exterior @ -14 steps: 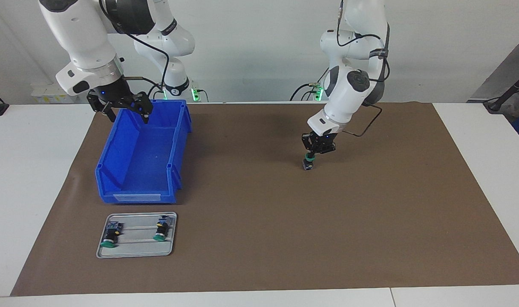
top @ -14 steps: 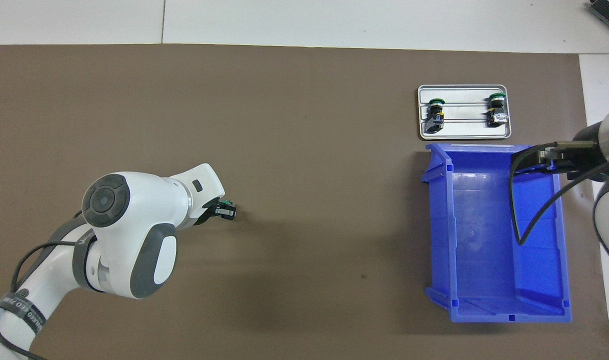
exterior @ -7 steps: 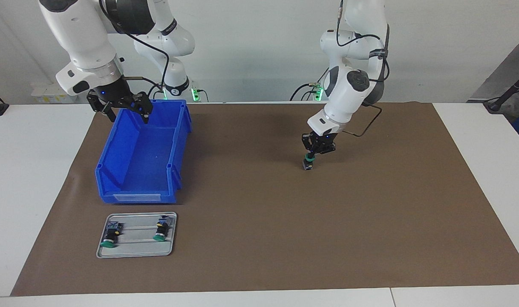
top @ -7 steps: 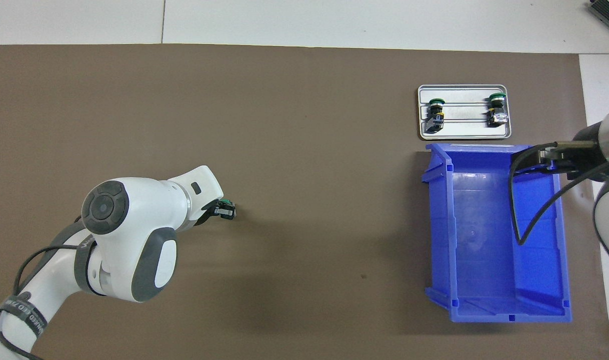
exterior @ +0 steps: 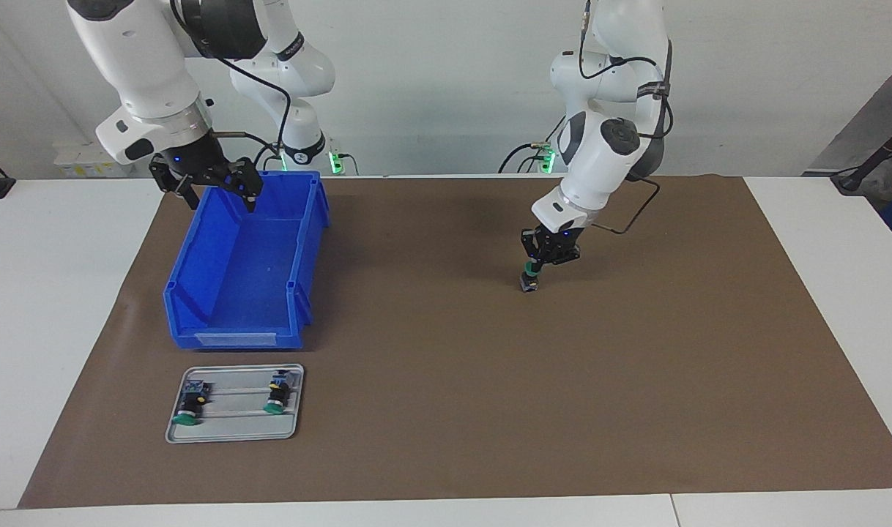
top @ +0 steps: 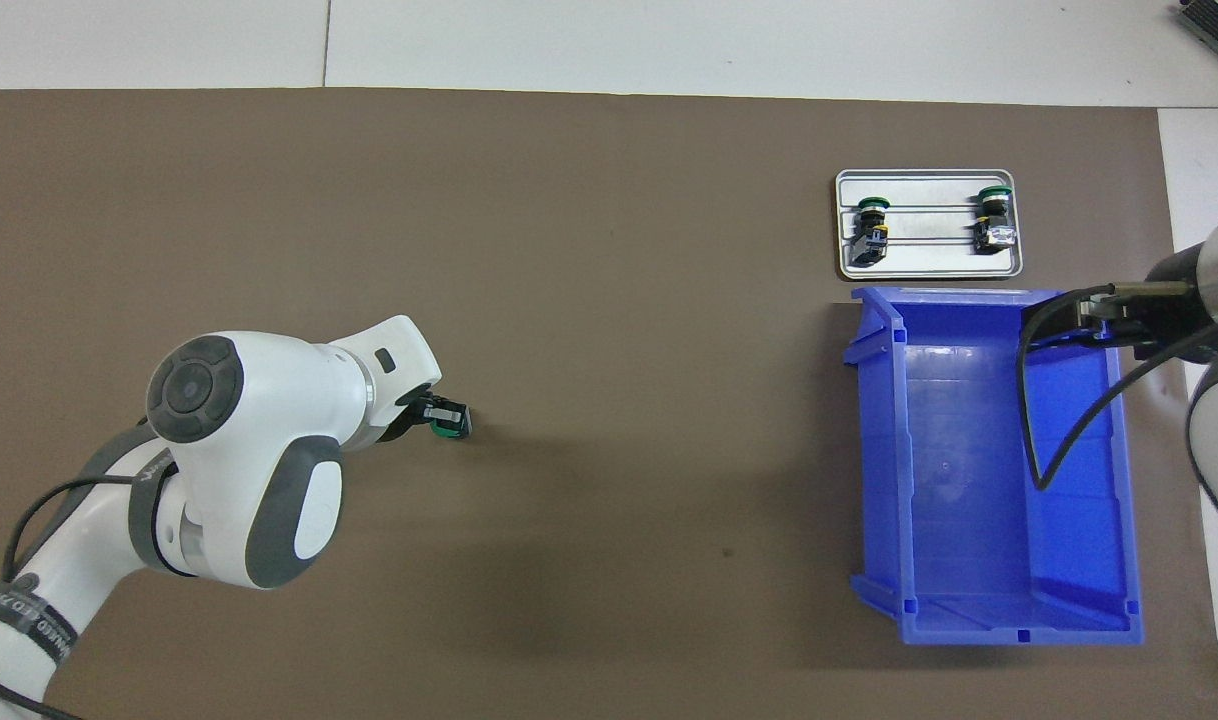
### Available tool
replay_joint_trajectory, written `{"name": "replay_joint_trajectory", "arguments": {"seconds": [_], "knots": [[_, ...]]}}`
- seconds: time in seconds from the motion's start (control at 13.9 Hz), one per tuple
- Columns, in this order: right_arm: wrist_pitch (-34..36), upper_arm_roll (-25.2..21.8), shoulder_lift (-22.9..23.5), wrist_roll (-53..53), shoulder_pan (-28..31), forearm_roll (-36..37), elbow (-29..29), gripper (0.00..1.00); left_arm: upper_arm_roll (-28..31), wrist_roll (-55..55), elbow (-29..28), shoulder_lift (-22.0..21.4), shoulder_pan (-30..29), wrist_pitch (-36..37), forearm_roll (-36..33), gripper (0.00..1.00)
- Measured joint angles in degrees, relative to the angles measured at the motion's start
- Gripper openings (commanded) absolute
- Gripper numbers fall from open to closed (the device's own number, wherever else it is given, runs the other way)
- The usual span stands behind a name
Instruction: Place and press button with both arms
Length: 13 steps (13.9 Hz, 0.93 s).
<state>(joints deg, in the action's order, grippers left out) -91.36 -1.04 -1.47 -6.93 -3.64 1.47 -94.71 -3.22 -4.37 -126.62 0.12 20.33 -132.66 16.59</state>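
While left gripper [exterior: 535, 268] is shut above the button [exterior: 528, 281] upright beneath it on the worktop [exterior: 446, 351] and right gripper [exterior: 215, 192] waits spread over the blue bin [exterior: 241, 271], contact may tip it.

Three buttons are showing in all: one button [exterior: 528, 281] is standing on the brown mat [exterior: 490, 410] under the left gripper [exterior: 540, 261], and two more buttons [exterior: 188, 405] [exterior: 276, 394] are lying on the metal tray [exterior: 233, 432]. One tray is sitting on the mat, and one blue bin [exterior: 233, 333] is sitting beside it. One mat is covering the white worktop [exterior: 43, 293]. Two arms [exterior: 600, 146] [exterior: 146, 66] are reaching in, each carrying one gripper, so two grippers are showing, the right gripper [exterior: 215, 192] being the second.
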Motion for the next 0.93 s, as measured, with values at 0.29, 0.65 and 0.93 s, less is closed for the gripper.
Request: {"name": "replay_joint_trajectory", "arguments": {"seconds": [0.29, 0.65, 0.93], "knots": [[-0.03, 0.27, 0.00, -0.29, -0.73, 0.00, 0.00, 0.99, 0.60, 0.00, 10.33, -0.01, -4.51, 14.19, -0.70, 0.00], [-2.14, 1.19, 0.16, -7.46, -4.62, -0.05, -0.01, 0.98, 1.11, -0.03, 20.32, -0.33, -14.55, 30.53, -10.73, 0.00], [-4.31, 1.44, 0.87, -19.48, -11.38, -0.06, -0.23, 0.96, 1.21, -0.24, 28.51, -0.73, -19.24, 41.52, -15.93, 0.00]]}}
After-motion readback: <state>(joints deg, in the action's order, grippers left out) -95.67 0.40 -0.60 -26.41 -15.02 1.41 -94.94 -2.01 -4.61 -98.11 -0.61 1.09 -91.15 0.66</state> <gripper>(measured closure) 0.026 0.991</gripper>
